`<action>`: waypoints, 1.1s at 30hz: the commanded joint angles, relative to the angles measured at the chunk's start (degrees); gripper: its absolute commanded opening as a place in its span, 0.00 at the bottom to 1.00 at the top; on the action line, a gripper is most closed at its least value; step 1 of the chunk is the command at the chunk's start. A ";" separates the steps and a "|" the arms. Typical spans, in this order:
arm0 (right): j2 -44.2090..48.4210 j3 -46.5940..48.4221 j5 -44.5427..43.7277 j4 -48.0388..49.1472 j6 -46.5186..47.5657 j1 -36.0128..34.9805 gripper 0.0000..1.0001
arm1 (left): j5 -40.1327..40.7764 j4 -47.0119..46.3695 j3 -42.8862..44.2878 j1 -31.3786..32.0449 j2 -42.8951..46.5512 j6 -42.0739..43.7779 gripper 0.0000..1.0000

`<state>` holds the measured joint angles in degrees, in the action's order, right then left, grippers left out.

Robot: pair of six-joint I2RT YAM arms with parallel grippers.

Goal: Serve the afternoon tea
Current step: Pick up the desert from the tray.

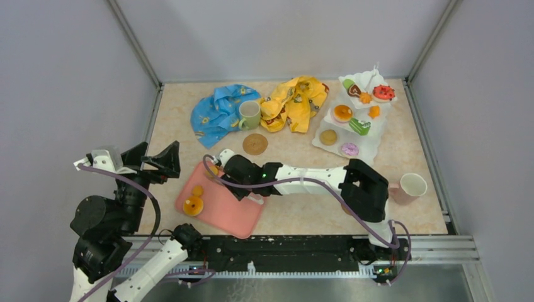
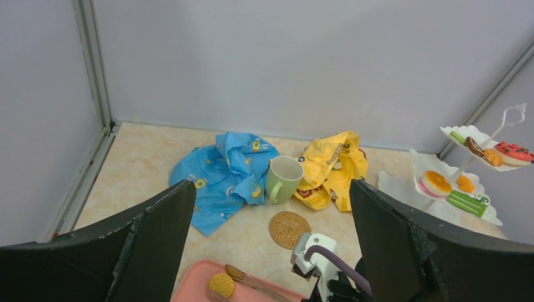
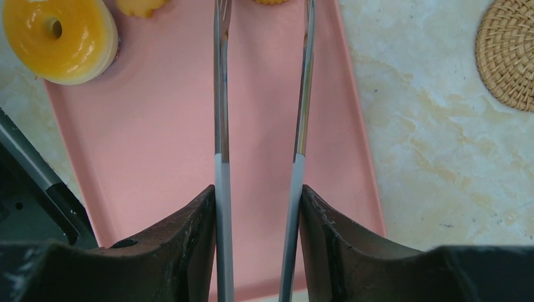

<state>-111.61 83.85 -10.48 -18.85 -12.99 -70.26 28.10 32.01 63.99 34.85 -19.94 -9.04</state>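
Observation:
My right gripper (image 1: 238, 174) (image 3: 258, 195) holds metal tongs (image 3: 218, 94), whose two arms stand apart over the pink tray (image 1: 227, 211). The tong tips reach a yellow pastry (image 2: 221, 284) at the tray's far end. An orange donut (image 3: 60, 38) (image 1: 193, 206) and a small orange piece (image 1: 198, 190) lie on the tray. The white three-tier stand (image 1: 378, 135) at the back right holds several pastries. The green mug (image 1: 249, 114) (image 2: 283, 178) stands between the cloths, with a brown coaster (image 1: 255, 144) in front of it. The pink mug (image 1: 412, 187) is at the right. My left gripper (image 1: 160, 160) (image 2: 269, 183) is open and empty, raised at the left.
A blue cloth (image 1: 217, 112) and a yellow cloth (image 1: 296, 100) lie crumpled at the back. Grey walls close in the table on three sides. The right arm stretches across the near middle of the table. Only one coaster shows.

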 commanded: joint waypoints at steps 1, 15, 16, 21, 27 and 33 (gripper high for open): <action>-0.20 3.26 0.35 1.35 1.54 -1.22 0.46 | 0.12 -0.84 1.31 -0.17 0.37 0.42 0.99; 1.48 2.51 -2.70 1.84 3.13 -1.56 0.32 | 0.38 -0.85 0.36 -0.13 0.43 0.07 0.99; 2.51 1.87 -2.69 2.08 3.02 -1.55 0.32 | 0.40 -0.89 0.10 -0.20 0.39 0.07 0.99; 9.19 -2.56 -2.74 2.93 2.62 -1.55 0.32 | 0.34 -1.50 -1.61 -0.22 0.65 -0.18 0.99; 19.61 -8.83 -3.68 2.09 1.01 -1.57 0.32 | 0.12 -2.68 -5.23 -0.17 1.13 -0.86 0.99; 30.99 -14.63 -8.71 -1.90 0.89 -1.13 0.32 | -1.23 -4.97 -9.54 -0.16 1.21 -1.90 0.99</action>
<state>-88.82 71.22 -14.28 -20.01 -11.18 -71.20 28.03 30.92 56.60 34.85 -19.20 -9.61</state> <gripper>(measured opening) 0.421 0.988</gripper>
